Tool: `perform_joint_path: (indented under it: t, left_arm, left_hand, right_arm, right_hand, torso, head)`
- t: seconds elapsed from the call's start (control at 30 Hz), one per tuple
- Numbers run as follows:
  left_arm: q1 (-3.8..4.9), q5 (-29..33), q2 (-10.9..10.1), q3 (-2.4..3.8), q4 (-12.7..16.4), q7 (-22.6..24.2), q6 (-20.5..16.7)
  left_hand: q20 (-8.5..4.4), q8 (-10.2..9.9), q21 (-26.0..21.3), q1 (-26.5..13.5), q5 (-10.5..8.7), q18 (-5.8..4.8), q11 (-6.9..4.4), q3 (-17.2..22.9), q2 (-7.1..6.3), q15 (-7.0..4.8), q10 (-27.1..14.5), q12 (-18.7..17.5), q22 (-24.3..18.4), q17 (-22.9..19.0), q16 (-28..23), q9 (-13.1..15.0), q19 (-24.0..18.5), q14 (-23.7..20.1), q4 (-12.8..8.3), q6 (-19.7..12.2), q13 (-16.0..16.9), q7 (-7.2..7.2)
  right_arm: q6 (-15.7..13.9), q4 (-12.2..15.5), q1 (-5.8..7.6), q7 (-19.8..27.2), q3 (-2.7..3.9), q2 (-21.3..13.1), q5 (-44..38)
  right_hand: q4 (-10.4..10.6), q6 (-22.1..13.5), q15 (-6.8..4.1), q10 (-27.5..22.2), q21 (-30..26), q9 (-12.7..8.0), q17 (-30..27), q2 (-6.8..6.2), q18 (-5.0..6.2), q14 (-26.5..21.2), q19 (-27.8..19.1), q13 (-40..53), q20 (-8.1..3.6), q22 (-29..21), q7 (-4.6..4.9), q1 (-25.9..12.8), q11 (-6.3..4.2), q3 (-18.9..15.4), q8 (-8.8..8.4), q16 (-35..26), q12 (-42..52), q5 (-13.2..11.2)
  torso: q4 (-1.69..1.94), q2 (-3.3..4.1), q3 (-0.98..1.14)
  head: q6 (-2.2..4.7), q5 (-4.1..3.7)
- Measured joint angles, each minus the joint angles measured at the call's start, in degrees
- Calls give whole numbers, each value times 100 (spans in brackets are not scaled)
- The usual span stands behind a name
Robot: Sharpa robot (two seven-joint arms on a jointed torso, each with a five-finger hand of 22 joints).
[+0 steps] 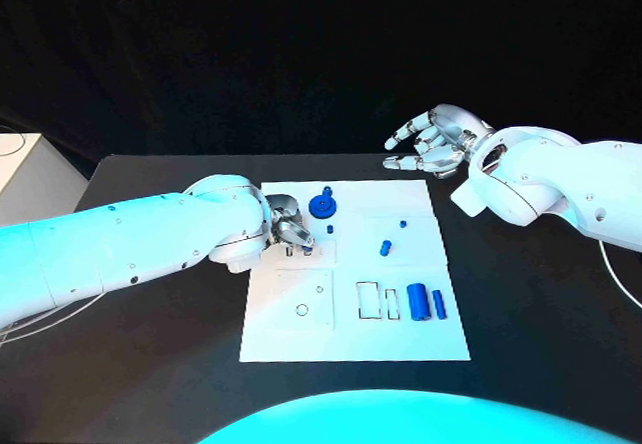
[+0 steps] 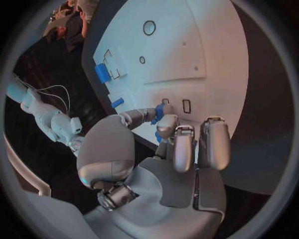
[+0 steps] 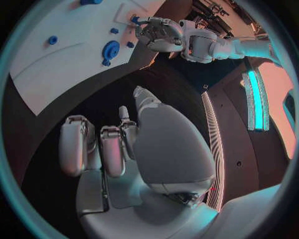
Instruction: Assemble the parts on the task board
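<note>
Parts [image 1: 426,302] lie lengthwise toward board's [image 1: 313,333] far edge.

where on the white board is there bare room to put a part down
The near left corner of the task board, below the small ring outline, is bare. So is the strip along its right edge. It is crowded at the far left, where the left hand sits beside the blue round part, and around the blue cylinders.

Matt white task board [image 1: 414,332], glossy blue plastic parts [image 1: 416,301], metallic left hand [image 1: 292,230].

Black table [image 1: 154,341], black backdrop [image 1: 255,55] behind, white cabinet [image 1: 16,183] beside it.
</note>
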Motion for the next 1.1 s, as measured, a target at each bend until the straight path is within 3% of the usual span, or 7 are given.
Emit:
perform_joint_path:
  t: [1.1]
  left_arm:
    - [-10,-31,36,-14,-57,-8,121]
  left_hand:
    - [0,-12,0,10,21,0,1,-1,10,0,-1,-1,-2,0,0,-13,0,0,-1,1,-1,0]
  right_arm:
    - [17,8,0,-9,0,-10,-9]
  right_hand:
    - [-10,0,0,0,0,1,4,-1,0,0,0,0,0,4,0,-1,0,10,24,0,0,0]
  torso:
    - [-2,1,-1]
  head:
    - [0,9]
